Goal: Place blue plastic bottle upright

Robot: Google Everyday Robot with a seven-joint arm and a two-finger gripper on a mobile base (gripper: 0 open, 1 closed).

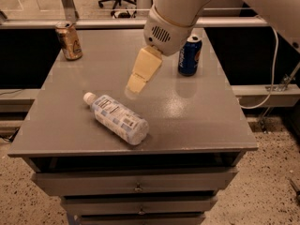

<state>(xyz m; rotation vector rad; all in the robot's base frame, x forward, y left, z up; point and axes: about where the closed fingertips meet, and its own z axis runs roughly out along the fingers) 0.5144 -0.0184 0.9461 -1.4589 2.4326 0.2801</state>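
Hovering near the blue plastic bottle (118,118) lying on the table (211,121), the hand (133,86) looks open and empty.

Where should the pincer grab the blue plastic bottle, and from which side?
Probably mid-label, from above, across its round body: the blue plastic bottle lies on its side, cap pointing back-left. The pincer hovers just beyond it, above the table.
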